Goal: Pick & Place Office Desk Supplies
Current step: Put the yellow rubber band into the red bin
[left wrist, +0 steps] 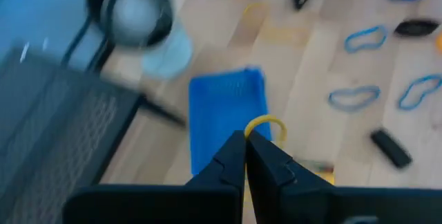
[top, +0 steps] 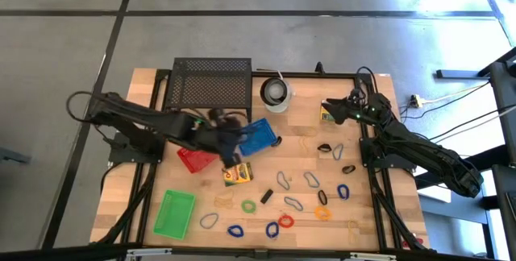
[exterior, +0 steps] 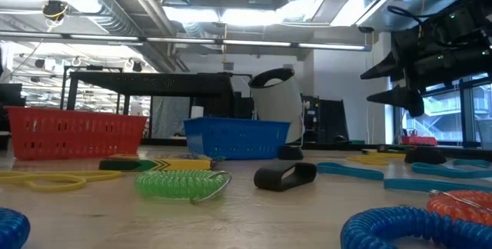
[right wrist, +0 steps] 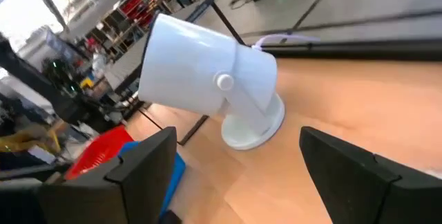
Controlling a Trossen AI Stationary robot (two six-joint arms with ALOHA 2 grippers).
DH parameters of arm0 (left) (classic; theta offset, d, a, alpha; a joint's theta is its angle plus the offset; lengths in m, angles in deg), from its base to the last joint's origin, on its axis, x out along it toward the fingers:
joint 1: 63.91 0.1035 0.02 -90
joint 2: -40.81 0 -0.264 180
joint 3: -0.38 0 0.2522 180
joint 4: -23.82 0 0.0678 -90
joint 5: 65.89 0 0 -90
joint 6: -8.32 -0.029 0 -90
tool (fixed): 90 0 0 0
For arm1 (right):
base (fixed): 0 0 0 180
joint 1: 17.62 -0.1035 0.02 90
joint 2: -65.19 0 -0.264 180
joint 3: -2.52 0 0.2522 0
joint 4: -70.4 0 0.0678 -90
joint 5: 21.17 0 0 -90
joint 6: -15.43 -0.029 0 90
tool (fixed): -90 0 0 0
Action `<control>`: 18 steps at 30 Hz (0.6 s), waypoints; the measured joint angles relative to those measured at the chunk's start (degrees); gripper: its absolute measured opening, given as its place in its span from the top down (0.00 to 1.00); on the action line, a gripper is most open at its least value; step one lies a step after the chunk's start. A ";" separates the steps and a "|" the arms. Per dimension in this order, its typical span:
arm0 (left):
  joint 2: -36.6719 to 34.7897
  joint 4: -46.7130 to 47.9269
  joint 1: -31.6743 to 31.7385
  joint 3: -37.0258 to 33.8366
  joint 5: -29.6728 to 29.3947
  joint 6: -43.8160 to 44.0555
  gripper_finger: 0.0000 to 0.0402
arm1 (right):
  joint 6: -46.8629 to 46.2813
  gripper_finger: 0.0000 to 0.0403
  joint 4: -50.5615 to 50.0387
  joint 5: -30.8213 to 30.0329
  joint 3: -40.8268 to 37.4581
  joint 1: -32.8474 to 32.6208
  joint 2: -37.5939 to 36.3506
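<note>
Wooden slats make up the table (top: 145, 205), set on a grey floor, and most of the work on it looks undone. Loops lie scattered over the half toward four and five o'clock: blue ones (top: 235, 231), a green one (top: 248, 206), a red one (top: 286, 221), an orange one (top: 322, 212), and several pale grey-blue ones (top: 311, 180). A small black clip (top: 266, 196) lies among them, and a crayon box (top: 237, 172) sits just off centre, touching nothing but the wood.

Three trays wait: the green tray (top: 176, 213) at seven o'clock appears empty, the red tray (top: 196, 159) sits left of centre, and the blue tray (top: 259, 137) near the middle. Whether the red or blue tray holds anything yet I cannot tell, since the arm covers much of both.

The left gripper (left wrist: 246, 140) sweeps across the blue tray toward the red one with its fingers pressed together on a thin yellow loop (left wrist: 266, 124) (the one piece plainly in transit), so a drop into the red tray is probably the step in hand.

The right gripper (right wrist: 235, 156) waits at two o'clock, fingers spread wide and holding nothing, near a second crayon box (top: 327, 113) and facing the white lamp (right wrist: 214, 82). A black mesh stand (top: 211, 82) sits at twelve o'clock.
</note>
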 joint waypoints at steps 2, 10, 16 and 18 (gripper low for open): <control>-1.05 5.02 -1.04 -0.01 -0.28 5.39 0.99 | 2.46 0.23 0.16 0.04 0.02 -0.02 0.00; -1.31 19.60 -4.65 -3.62 -1.23 20.76 0.99 | 4.03 0.23 0.14 0.04 0.02 -0.02 0.00; -1.27 19.78 -5.34 -12.32 0.13 24.25 0.99 | 4.03 0.23 0.14 0.04 0.02 -0.02 0.00; -1.27 19.73 -5.31 -14.67 0.70 25.01 0.99 | 4.03 0.23 0.14 0.04 0.02 0.00 0.00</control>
